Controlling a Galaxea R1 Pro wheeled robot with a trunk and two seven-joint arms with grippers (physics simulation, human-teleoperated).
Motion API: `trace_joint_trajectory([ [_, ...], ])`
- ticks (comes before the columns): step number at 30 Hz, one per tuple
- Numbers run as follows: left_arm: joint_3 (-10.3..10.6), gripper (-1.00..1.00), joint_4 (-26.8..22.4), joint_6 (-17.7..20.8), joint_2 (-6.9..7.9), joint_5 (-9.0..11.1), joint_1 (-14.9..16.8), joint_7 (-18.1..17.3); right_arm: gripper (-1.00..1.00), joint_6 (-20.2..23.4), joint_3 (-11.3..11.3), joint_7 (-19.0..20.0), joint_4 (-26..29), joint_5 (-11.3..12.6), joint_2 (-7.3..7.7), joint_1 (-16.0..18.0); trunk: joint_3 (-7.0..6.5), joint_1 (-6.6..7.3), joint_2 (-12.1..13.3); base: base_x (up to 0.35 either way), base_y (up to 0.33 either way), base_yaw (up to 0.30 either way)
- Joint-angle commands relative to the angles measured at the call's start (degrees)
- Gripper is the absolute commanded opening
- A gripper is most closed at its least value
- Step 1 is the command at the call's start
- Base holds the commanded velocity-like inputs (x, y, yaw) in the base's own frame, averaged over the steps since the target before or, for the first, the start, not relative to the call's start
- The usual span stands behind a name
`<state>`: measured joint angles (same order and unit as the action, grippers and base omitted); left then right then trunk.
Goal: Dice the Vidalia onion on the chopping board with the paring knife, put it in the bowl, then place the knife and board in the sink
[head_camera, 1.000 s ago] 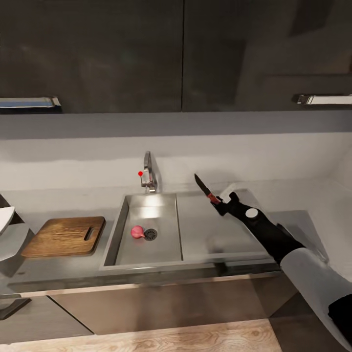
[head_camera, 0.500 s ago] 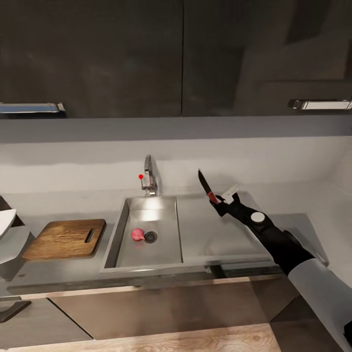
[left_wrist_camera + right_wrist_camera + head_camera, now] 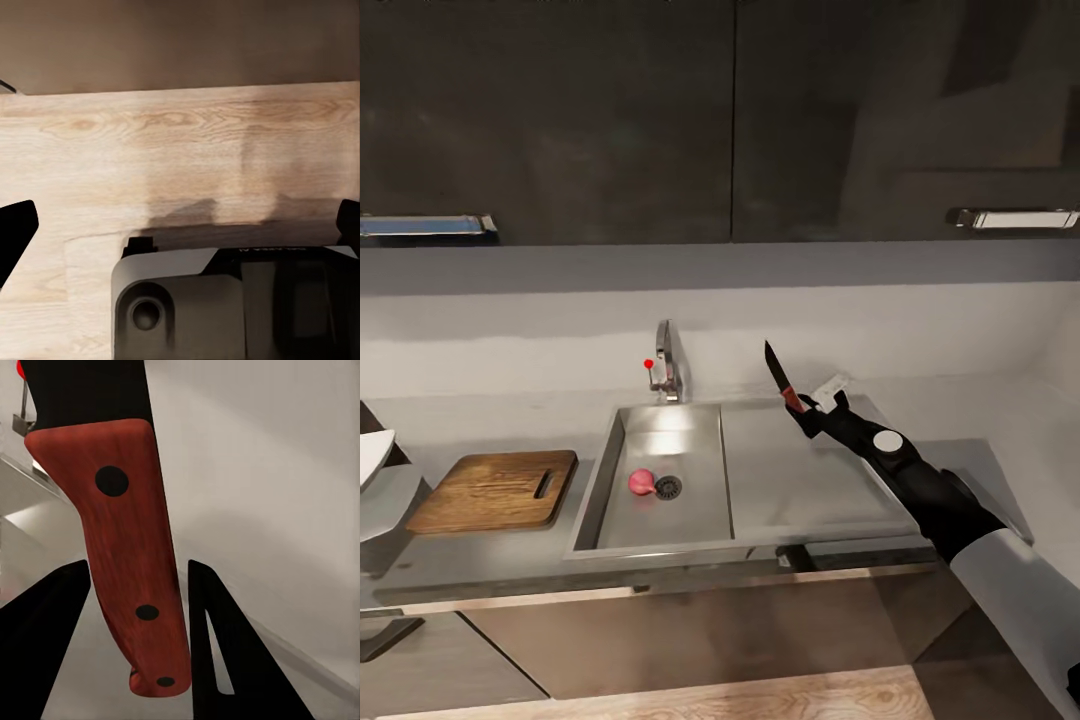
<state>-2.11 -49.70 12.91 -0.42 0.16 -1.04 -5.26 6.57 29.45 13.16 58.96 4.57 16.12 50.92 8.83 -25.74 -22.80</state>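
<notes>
We hold knife (image 3: 777, 375) in right pincer (image 3: 807, 414), clamped on red handle, blade up – clear of counter (image 3: 950, 455). Onion (image 3: 642, 482) sits in sink (image 3: 710, 520) by drain; board (image 3: 493, 489) waits just beside sink. Left pincer (image 3: 180, 240) points at floor (image 3: 180, 142) – fingers wide apart, empty.

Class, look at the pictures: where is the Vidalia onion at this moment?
In the head view, the Vidalia onion lies on the floor of the sink, just left of the drain, right of the chopping board.
</notes>
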Motion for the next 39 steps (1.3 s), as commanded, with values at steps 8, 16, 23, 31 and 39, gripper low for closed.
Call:
trace_joint_trajectory([
  [8,4.42,1.0,-2.5,0.68,-0.29,0.01,-0.01,-2.12,-1.0,0.38,0.14,0.02,0.1,0.52,0.05,0.06,0.11,-0.04,-0.12,0.0,0.0,0.0],
  [16,6.43,1.0,-2.85,0.43,1.77,0.02,-0.01,-2.46,-1.0,0.38,0.09,0.02,0.1,0.52,0.05,0.06,0.11,-0.04,-0.12,-0.036,0.002,0.0],
  [23,6.45,1.0,-3.51,0.38,1.89,0.02,-0.01,-2.43,-1.0,0.38,0.1,0.02,0.1,0.52,0.05,0.06,0.11,-0.04,-0.12,-0.286,0.004,0.0],
  [31,6.58,1.0,-11.28,0.68,2.32,0.1,-0.01,-2.39,-1.0,0.38,0.03,0.02,0.1,0.56,0.05,0.06,0.11,-0.04,-0.12,-0.331,0.0,0.0],
  [39,6.65,1.0,-25.63,5.43,2.65,0.1,-0.01,-2.4,-1.0,0.38,-0.05,0.02,0.09,1.7,0.05,0.06,0.11,-0.04,-0.12,-0.246,0.0,0.0],
])
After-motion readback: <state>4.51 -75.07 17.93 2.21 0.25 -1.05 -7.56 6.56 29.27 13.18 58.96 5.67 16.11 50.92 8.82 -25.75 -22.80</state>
